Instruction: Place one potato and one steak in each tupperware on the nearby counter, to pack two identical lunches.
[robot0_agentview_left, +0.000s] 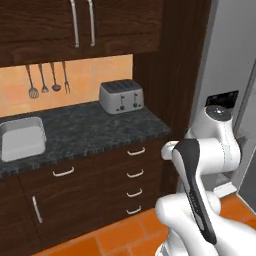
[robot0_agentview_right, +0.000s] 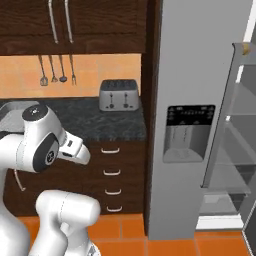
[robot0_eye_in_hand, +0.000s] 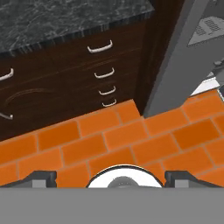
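The dark speckled bench (robot0_agentview_left: 90, 131) runs along the wall above dark wood drawers (robot0_agentview_left: 135, 175) with curved silver handles. One light-grey tupperware (robot0_agentview_left: 21, 138) sits on the bench at its left end, near the front edge; its inside looks bare, though the angle is shallow and I would not swear to it. A silver toaster (robot0_agentview_left: 121, 96) stands at the back of the bench towards the right end, well apart from the tupperware. Four utensils (robot0_agentview_left: 47, 80) hang on the orange-tiled wall above. To the right of the drawers stands a tall grey refrigerator (robot0_agentview_right: 200, 100) with a dispenser panel (robot0_agentview_right: 189, 132) in its front; its door (robot0_agentview_right: 235, 150) on the far right is swung open, showing shelves. The robot arm (robot0_agentview_left: 200, 170) is folded in front of the drawers, away from the bench. In the hand view the gripper (robot0_eye_in_hand: 111, 177) points down at the orange tiled floor (robot0_eye_in_hand: 122, 140), jaws spread wide with nothing between them.
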